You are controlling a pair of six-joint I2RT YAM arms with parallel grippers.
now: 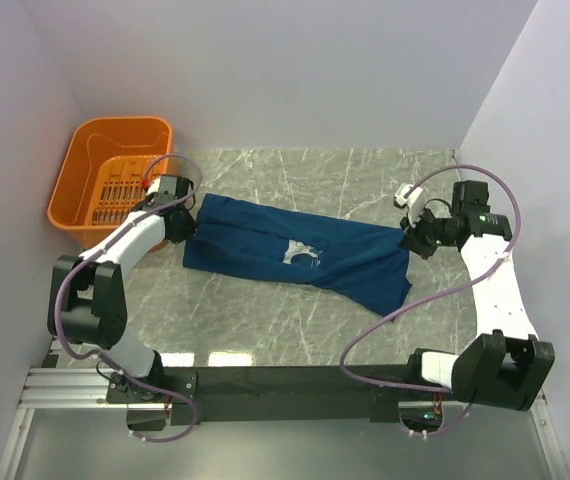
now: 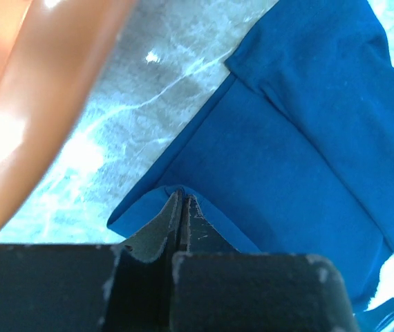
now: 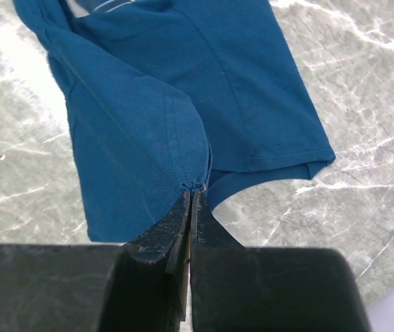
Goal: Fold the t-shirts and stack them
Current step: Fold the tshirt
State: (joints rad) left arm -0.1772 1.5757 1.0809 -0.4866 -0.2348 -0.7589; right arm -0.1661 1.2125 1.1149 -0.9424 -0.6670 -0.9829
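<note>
Pinching: left gripper (image 2: 182, 197) is pressed shut on the t-shirt (image 1: 295, 250) at its left edge; right gripper (image 3: 191, 194) is pressed shut on a stitched hem at its right end.
Edges: orange plastic basket (image 1: 75, 190) sits in the far-left corner, just beside the left gripper; white walls (image 1: 265, 70) close in on 3 sides; the right gripper is near the right wall.
Open room: marble table (image 1: 295, 330) shows between the shirt and the arm bases, plus a strip behind the shirt.
Shirt position: mid-table, stretched between the 2 grippers, drooping toward the near-right.
Shirt look: dark blue, creased, partly doubled over itself; small white print (image 1: 302, 254) near the middle; 1 layer overlaps another at the right end.
</note>
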